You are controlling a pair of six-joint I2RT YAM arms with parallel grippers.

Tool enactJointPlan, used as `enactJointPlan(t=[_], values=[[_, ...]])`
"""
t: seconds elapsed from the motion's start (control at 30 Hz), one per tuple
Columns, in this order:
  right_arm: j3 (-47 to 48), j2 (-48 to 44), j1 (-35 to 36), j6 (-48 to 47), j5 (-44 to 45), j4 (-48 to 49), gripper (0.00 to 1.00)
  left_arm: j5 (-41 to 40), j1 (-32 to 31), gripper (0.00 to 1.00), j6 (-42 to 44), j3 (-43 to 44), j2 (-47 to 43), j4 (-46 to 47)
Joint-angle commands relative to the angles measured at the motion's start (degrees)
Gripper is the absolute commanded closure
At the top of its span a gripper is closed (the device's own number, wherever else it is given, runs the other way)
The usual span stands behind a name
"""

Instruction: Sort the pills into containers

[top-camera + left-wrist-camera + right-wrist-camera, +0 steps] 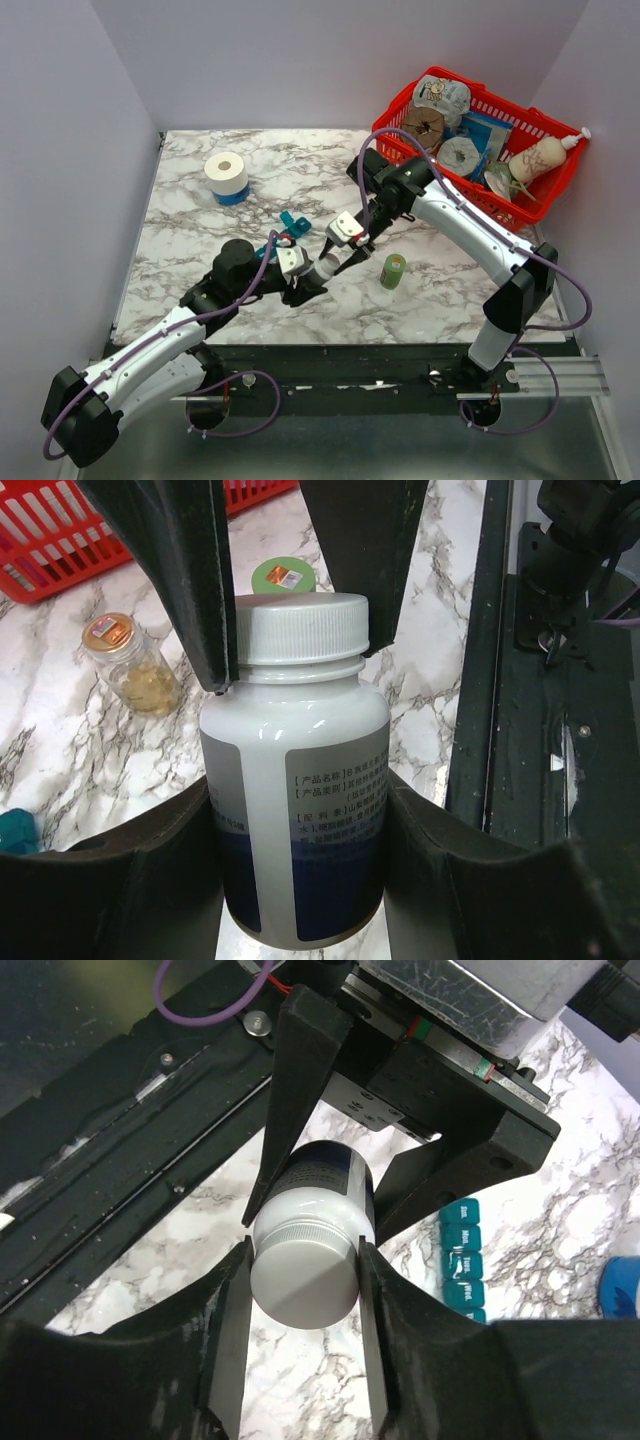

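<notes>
A white bottle (325,268) is held over the marble table (200,250), a little nearer the near edge than the far one and close to the middle between the left and right edges. The left gripper (300,820) is clamped on the bottle's labelled body, 1 finger pressed against each side. The right gripper (303,1280) is closed on the ribbed white cap (305,1285), which is pinched between its 2 fingers, so the bottle is gripped at both ends and is seen tilted in the overhead view. The teal pill organiser (290,222) is lying on the table just beyond the left gripper, towards the far edge, and is partly hidden by it; in the right wrist view 4 of its labelled square lids are seen in a row beside the left gripper's fingers. A green-capped bottle (393,271) is standing upright on the table to the right of the 2 grippers, apart from them. A small glass jar (130,665) with a gold lid and yellowish contents is seen upright in the left wrist view, between the held bottle and the red basket (540,185). The basket is set at the far right corner and is filled with assorted items. A white roll (226,175) is placed towards the far left corner.
</notes>
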Motion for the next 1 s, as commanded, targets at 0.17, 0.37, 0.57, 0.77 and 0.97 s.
enactJointPlan(t=[0.17, 0.37, 0.57, 0.77, 0.97], values=[[0.4, -0.4, -0.1, 9.2, -2.7, -2.9, 0.32, 2.5, -0.4, 1.00, -0.5, -1.8, -2.1, 5.8], [1.5, -2.1, 0.0, 20.5, -3.8, 3.5, 0.18, 1.6, -0.4, 1.00, -0.5, -2.8, -3.1, 5.5], [-4.2, -7.8, 0.0, 49.7, -0.4, 25.0, 0.14, -2.5, -0.4, 1.00, -0.6, -2.2, -3.2, 3.8], [-12.1, -12.8, 0.1, 77.0, 14.6, 36.3, 0.11, -5.8, -0.4, 1.00, -1.0, -2.7, -3.7, 4.3], [-14.7, -11.9, 0.9, 81.7, 17.1, 35.8, 0.11, -6.5, -0.4, 1.00, -1.0, -2.1, -2.3, 5.4]])
